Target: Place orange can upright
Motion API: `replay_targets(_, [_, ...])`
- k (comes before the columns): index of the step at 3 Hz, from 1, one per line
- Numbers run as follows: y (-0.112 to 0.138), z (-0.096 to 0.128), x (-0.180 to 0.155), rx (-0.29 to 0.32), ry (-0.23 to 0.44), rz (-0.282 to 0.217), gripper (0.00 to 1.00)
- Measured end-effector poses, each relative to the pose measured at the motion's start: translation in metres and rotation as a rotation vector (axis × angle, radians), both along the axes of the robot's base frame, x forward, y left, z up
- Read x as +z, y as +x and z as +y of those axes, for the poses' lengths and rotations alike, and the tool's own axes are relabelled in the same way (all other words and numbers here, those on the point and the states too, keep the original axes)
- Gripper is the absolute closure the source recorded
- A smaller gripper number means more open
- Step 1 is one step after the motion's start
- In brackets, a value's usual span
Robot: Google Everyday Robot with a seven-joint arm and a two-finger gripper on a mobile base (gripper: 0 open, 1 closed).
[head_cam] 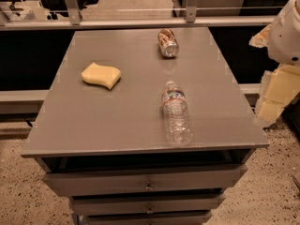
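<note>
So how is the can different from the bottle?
The orange can is short, metal and orange-brown; the water bottle is longer, clear plastic. The can lies farther back, the bottle near the front edge. Both lie on their sides. The gripper is in view, right.

I see the orange can point(168, 42) down on its side, not upright. Orange-brown body with pale markings, silver end facing me and turned slightly right. Its long axis runs roughly front to back. It lies on the far part of the counter point(126, 111), a bit right of centre, near the back edge. My gripper point(275, 95) hangs off the counter's right side, well apart from the can.
</note>
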State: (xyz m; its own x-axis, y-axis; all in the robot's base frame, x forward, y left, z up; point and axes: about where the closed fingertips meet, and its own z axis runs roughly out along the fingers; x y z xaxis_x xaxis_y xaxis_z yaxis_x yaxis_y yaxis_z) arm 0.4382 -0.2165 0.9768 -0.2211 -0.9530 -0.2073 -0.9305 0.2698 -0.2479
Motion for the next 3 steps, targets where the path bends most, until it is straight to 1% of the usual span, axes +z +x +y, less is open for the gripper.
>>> replay_targets(1, [0.0, 0.0, 0.0, 0.0, 0.0, 0.0, 0.0])
replay_targets(2, [0.02, 0.011, -0.015, -0.01, 0.046, -0.004, 0.0])
replay_targets(3, [0.078, 0.032, -0.039, -0.059, 0.1, -0.023, 0.0])
